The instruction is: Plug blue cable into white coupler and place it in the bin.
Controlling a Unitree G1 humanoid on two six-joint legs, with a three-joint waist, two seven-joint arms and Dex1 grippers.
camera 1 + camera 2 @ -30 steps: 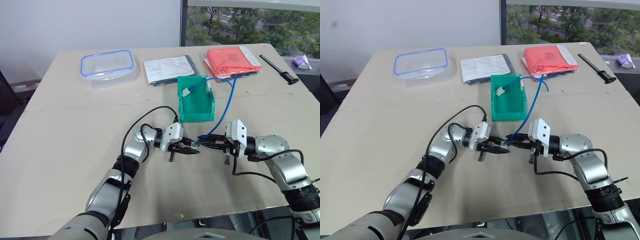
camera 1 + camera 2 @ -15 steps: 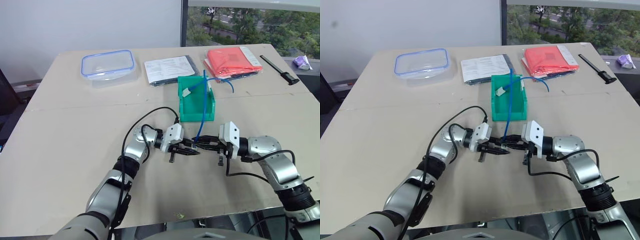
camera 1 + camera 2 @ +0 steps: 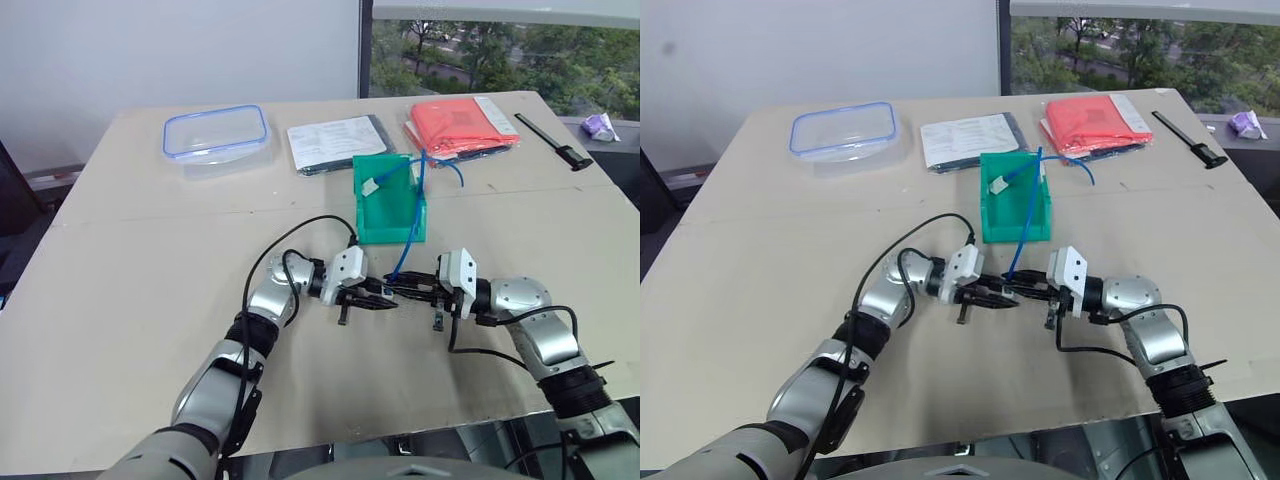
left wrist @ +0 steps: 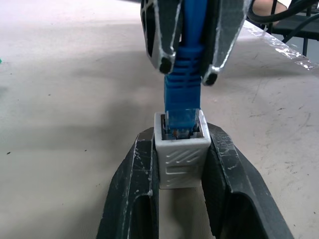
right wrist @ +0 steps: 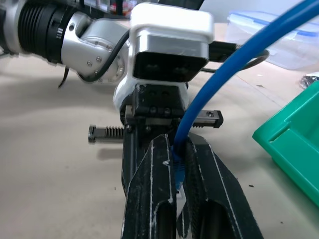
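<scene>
The right gripper (image 3: pixel 408 288), clamped on the thin light-blue network cable (image 3: pixel 411 226), has closed in toward the left gripper (image 3: pixel 383 299) pinching the tiny white plastic coupler block (image 4: pixel 181 152) above the desk (image 3: pixel 130 300), so the plug now sits in its socket, seating likely nearly done.

Left claw (image 4: pixel 181 149) and right claw (image 3: pixel 400 290) meet tip to tip, both clamped.

I see bare table (image 3: pixel 150 300) at 6 o'clock of my grippers; the bin (image 3: pixel 390 215) and the cable (image 3: pixel 410 235) arching over it block 12.
</scene>
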